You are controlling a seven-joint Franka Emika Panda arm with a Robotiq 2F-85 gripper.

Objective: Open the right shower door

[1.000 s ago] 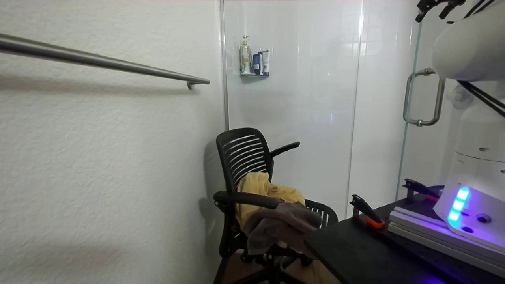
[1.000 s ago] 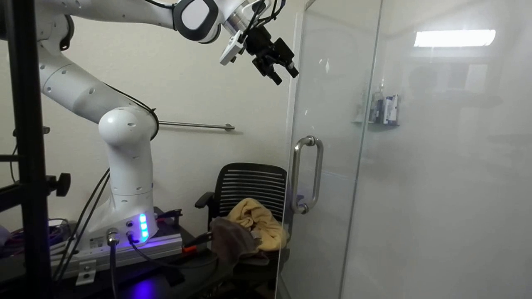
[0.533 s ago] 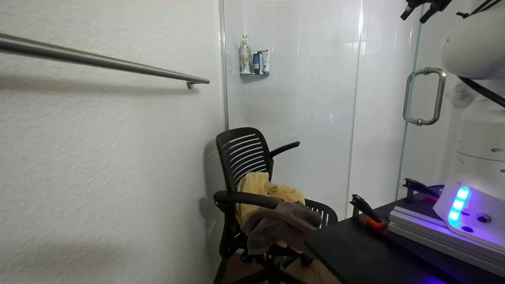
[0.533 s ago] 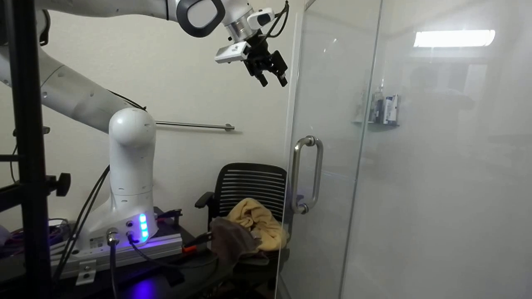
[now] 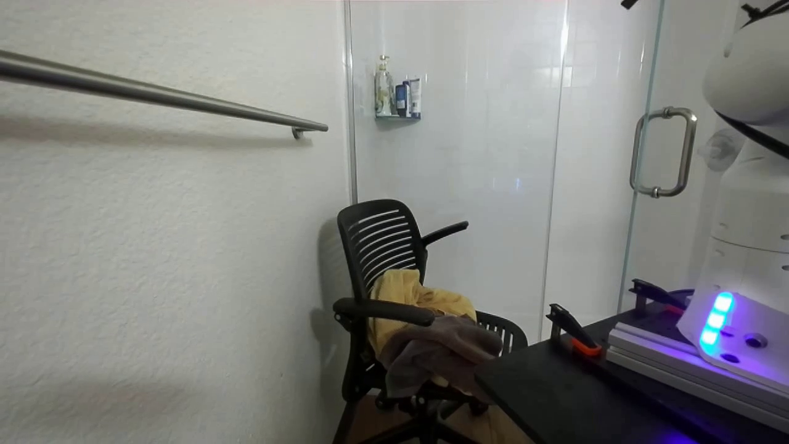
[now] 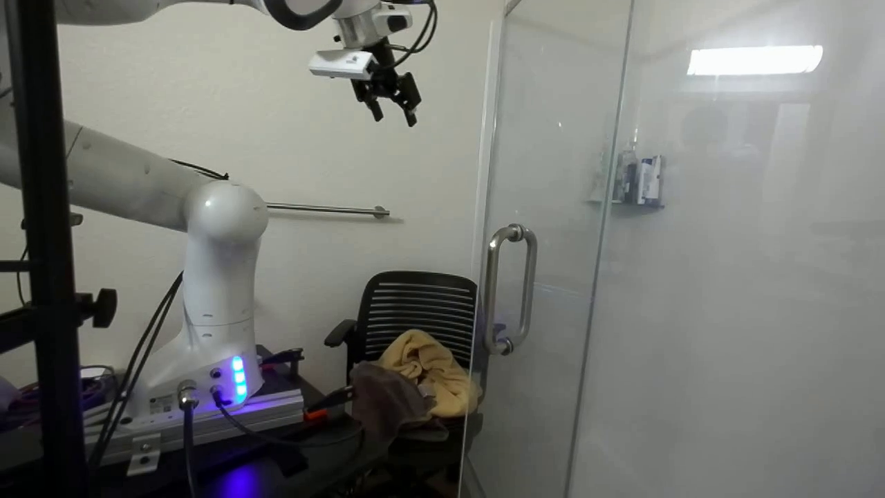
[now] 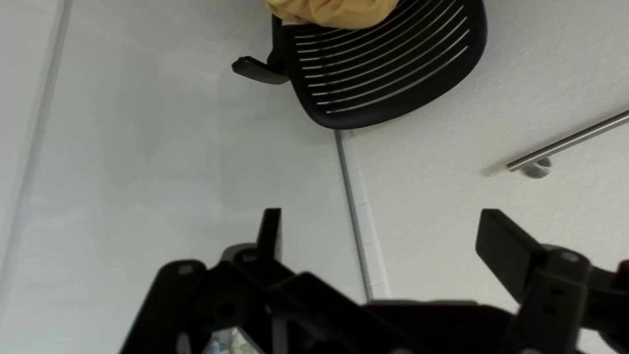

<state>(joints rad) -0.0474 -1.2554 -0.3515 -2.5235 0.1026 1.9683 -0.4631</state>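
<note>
The right shower door [image 6: 556, 387], a tall glass panel, stands in both exterior views just where it stood half a second ago, and its silver loop handle [image 6: 491, 290] is likewise unmoved. The gripper [image 6: 395, 119] is what has changed place: in an exterior view it hung close to the upper edge of the door, and now it is farther left and a little higher, well apart from the handle. In an exterior view where two dark fingers showed earlier, only a black fingertip [image 5: 629, 3] remains at the top border. The wrist view shows the gripper released, its fingers spread wide, with a metal strip [image 7: 355, 216] in the wall corner visible through the gap. The white arm [image 6: 225, 277] has shifted too; its rounded joint sits slightly farther right and the link above it lies flatter, while the lit blue strip [image 6: 239, 379] on its base is as before. Beyond, the black chair [image 6: 415, 308] keeps its spot beside the door, partly seen through the glass, bearing the yellow cloth [image 6: 432, 373] and the greyish-brown cloth [image 6: 387, 401] undisturbed. The towel bar [image 6: 325, 208] on the wall is the same as well.
</note>
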